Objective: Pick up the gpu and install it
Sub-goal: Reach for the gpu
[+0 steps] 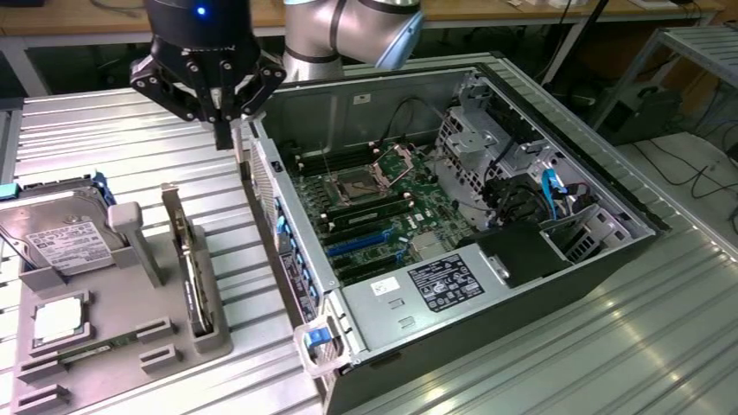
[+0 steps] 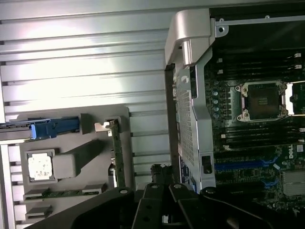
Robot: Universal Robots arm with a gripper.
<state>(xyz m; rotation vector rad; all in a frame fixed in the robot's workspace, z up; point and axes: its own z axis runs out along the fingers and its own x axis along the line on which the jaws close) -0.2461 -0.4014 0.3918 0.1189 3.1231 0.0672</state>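
Ribbed metal desk [image 1: 116, 147] carries a grey holder [image 1: 173, 346] and an open computer case [image 1: 461, 346]. The gpu [image 1: 188, 264] stands on edge in the holder's slot, at the exterior view's left of the case, long axis running near to far. Beyond its far end, beside the case wall, the claw [image 1: 225, 130] hangs closed and empty.
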